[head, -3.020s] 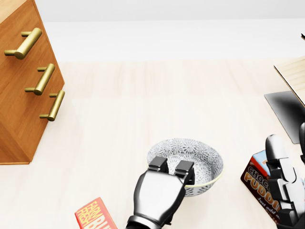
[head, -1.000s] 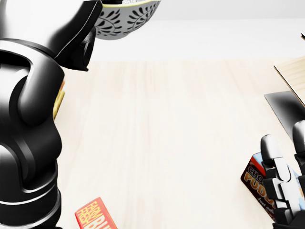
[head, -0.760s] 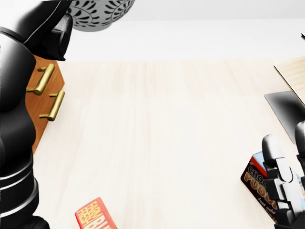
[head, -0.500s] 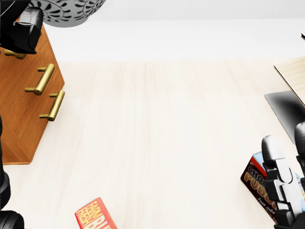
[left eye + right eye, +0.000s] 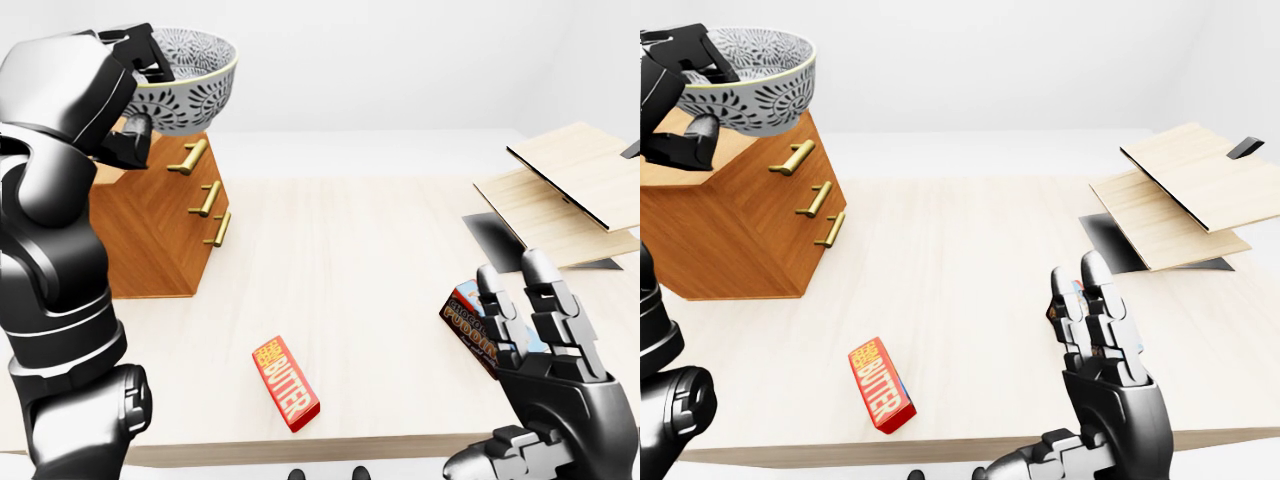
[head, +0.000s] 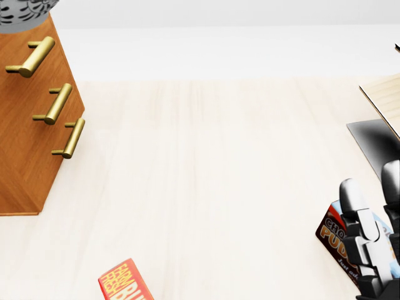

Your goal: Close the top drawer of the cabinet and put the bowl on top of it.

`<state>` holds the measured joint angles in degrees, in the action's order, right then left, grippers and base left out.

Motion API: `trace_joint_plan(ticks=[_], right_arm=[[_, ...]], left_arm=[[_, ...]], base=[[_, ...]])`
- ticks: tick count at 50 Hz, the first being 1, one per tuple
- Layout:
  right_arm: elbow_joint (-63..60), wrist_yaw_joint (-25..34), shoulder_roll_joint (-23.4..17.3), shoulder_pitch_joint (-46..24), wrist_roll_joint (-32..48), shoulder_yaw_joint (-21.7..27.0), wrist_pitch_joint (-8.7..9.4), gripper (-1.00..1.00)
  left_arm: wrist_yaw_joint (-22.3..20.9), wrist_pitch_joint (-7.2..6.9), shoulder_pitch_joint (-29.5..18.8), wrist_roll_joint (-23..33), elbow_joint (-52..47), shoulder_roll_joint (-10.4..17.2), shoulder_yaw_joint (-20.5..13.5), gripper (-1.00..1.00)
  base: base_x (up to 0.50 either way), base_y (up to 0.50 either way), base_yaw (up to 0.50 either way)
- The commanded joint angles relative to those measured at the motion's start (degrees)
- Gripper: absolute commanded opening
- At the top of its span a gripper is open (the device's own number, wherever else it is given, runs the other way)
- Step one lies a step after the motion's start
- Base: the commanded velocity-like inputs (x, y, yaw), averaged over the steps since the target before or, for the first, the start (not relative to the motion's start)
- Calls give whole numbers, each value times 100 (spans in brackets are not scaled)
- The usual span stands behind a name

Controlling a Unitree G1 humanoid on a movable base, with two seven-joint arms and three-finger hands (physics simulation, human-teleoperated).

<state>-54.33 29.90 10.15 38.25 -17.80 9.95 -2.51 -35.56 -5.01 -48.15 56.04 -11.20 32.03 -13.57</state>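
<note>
The bowl [image 5: 745, 80] has been carried to ten o'clock, over the cabinet [image 5: 740, 225], its rim pinched by the left hand [image 5: 95, 90]; only setting down seems left. The right hand [image 5: 1100, 340] is spread.

Grey-and-white patterned bowl [image 5: 748, 78], upright, raised over the top of the wooden cabinet [image 5: 730, 240] (contact unclear), top drawer [image 5: 812, 136] shut flush.

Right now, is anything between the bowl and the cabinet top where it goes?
Nothing visible does. The left hand holds the bowl right over the cabinet top, and the wood showing beneath it in the right-eye view is bare.
</note>
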Motion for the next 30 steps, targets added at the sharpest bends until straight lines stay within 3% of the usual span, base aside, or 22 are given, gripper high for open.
trace_joint_plan(ticks=[1, 14, 30], right_arm=[[25, -47, -53, 36, 42, -95, -60, 100], [77, -186, -207, 112, 79, -254, -209, 100], [143, -248, -304, 136, 138, -375, -249, 100]], left_arm=[[402, 1, 440, -418, 4, 580, -456, -100], [846, 1, 785, -1179, 338, 1144, -798, -100], [1687, 1, 726, -2095, 1677, 1709, -962, -100]], base=[[0, 0, 0], [0, 0, 0], [0, 0, 0]])
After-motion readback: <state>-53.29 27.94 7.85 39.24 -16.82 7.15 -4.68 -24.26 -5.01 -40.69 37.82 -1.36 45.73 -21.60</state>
